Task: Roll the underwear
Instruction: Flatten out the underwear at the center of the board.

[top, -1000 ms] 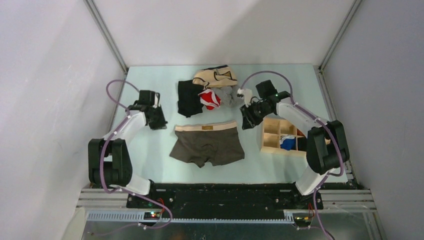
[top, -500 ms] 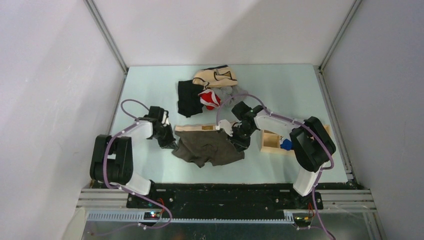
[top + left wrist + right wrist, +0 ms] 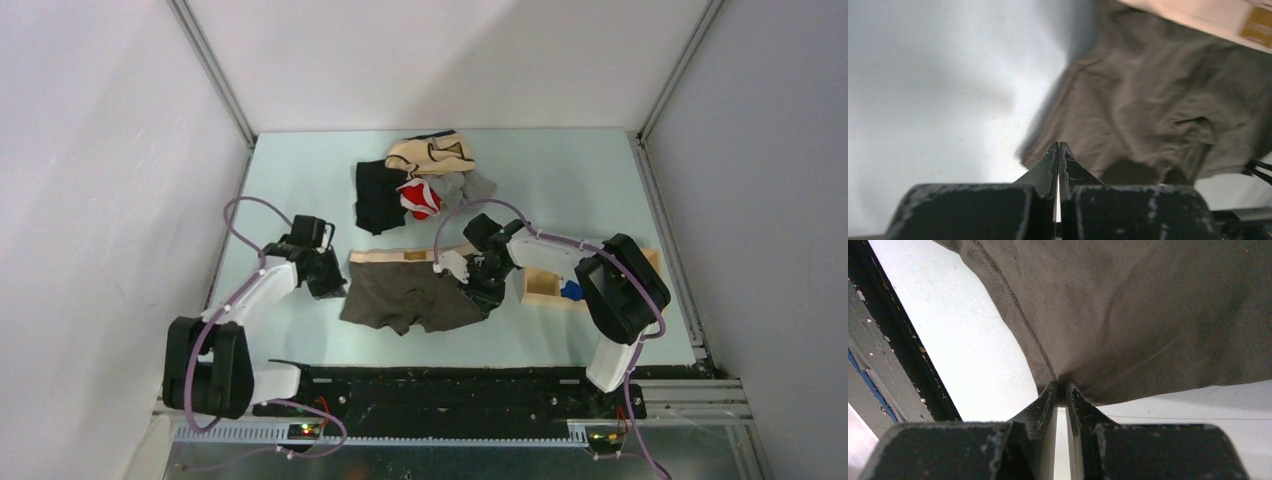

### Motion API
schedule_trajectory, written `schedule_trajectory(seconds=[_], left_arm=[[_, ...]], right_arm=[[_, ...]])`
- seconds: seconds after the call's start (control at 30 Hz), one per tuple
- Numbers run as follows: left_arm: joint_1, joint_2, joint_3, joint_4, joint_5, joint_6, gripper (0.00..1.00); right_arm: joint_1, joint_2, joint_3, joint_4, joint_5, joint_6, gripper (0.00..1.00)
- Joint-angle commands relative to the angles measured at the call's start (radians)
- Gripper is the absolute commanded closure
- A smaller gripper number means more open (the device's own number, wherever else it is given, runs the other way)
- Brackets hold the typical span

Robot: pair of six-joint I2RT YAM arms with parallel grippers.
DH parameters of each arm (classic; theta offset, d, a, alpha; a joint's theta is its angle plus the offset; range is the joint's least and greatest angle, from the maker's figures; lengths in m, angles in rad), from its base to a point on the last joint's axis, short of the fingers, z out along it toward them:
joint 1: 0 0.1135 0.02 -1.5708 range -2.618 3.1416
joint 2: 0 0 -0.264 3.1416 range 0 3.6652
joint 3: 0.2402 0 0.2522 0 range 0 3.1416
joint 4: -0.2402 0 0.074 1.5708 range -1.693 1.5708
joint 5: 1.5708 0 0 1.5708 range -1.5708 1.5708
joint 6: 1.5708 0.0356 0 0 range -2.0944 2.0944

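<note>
One pair of fingers meets the underwear [image 3: 412, 295], which lies spread on the pale surface [image 3: 560, 180], cream waistband [image 3: 400, 256] on the far side; the left fingers [image 3: 1054, 159], pressed shut, hover by its left edge; the right fingers [image 3: 1050, 396] pinch its right hem, nearly closed; a clothes heap [image 3: 415, 185] lies beyond its waistband.

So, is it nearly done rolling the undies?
Not yet. The underwear lies flat, with no roll started. The right gripper pinches its right edge; the left gripper is shut at its left edge. All the rolling is left.
</note>
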Motion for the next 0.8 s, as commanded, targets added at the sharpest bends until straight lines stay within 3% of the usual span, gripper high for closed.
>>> schedule_trajectory(seconds=[0.0,0.23,0.57,0.77], left_arm=[[-0.024,-0.017,-0.026,0.131,0.181,0.021,1.0],[-0.026,0.078,-0.093,0.157,0.157,0.005,1.0],[-0.117,0.027,-0.156,0.016,-0.106,-0.077,1.0],[-0.127,0.001,-0.115,-0.12,-0.106,-0.133,1.0]], right_arm=[[0.011,0.004,0.002,0.014,0.012,0.036,0.84],[0.034,0.007,0.003,0.02,0.033,0.063,0.84],[0.042,0.013,-0.039,0.023,0.142,0.118,0.85],[0.041,0.017,-0.064,-0.001,0.187,0.157,0.86]])
